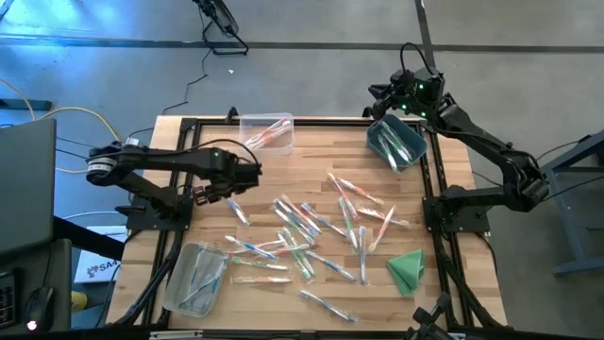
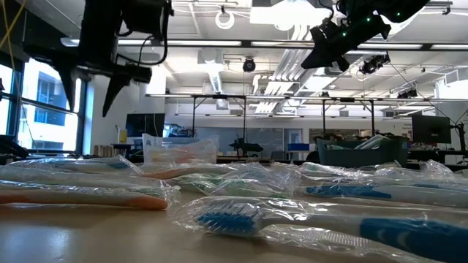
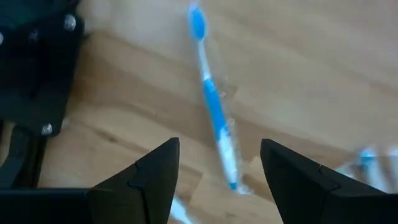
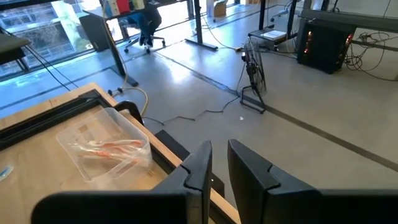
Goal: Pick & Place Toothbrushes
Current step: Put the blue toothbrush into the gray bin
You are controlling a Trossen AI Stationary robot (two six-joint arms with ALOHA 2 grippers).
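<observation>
The left gripper is about half open. In its wrist view a blue brush in a clear wrapper lies on the wood right between the two fingers. In the high view this gripper sits at the middle left of the frame, just by the left edge of the pile of brushes.

What could go wrong? The brush lies slanted across the gap, not straight. If the fingers close on it like this, they may catch only one end, and the brush could spin or slip out. The wrapper looks slick and crinkly, so the fingers may pinch the plastic and not the brush. Another brush end shows at the right edge of the wrist view, so a wide grab could drag that one too. If the gripper goes down too hard, its tips could hit the table.

The right gripper is almost closed and holds nothing I can see. In the high view it is at the upper right of the frame, above the blue-green bin. It is well away from the pile.

A clear bin with orange brushes sits at the top middle. Another clear bin sits at the lower left.
</observation>
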